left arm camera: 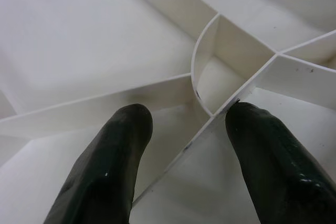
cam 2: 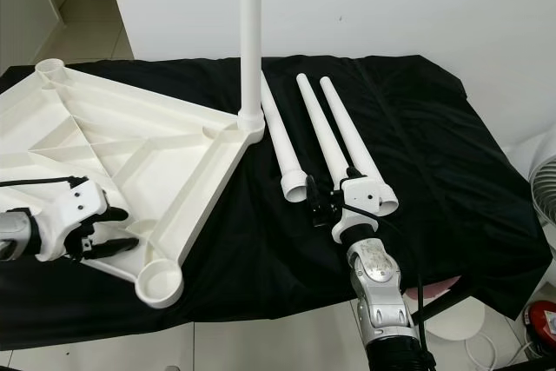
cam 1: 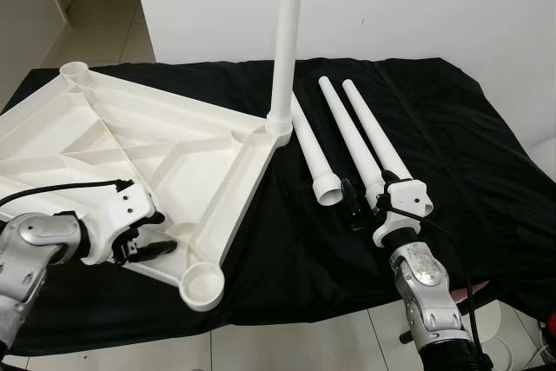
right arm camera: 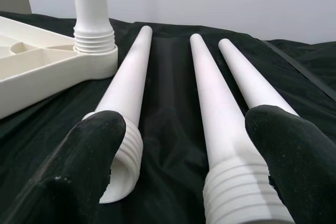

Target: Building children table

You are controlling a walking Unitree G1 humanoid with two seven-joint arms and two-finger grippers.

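Right gripper [cam 1: 365, 206] at 5 o'clock, black fingers spread, straddling threaded end of middle white tapered plastic leg [cam 1: 350, 137]; two more loose legs [cam 1: 311, 149] [cam 1: 375, 129] lay beside on black cloth [cam 1: 452, 154]. Left gripper [cam 1: 156, 234] at 8 o'clock, jaws open astride rib of upturned white ribbed plastic tabletop [cam 1: 130, 141]. One leg [cam 1: 287, 41] stood upright in 12 o'clock corner socket; near corner socket [cam 1: 203, 285] held nothing.

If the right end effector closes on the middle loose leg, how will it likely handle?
The middle leg looks like a rigid, hollow plastic tube, so probably stiff and light. Being round and tapered, it would likely roll in a curve on the black cloth if nudged. Its smooth surface may slip; the threaded end between the right end effector's open fingers should grip better.
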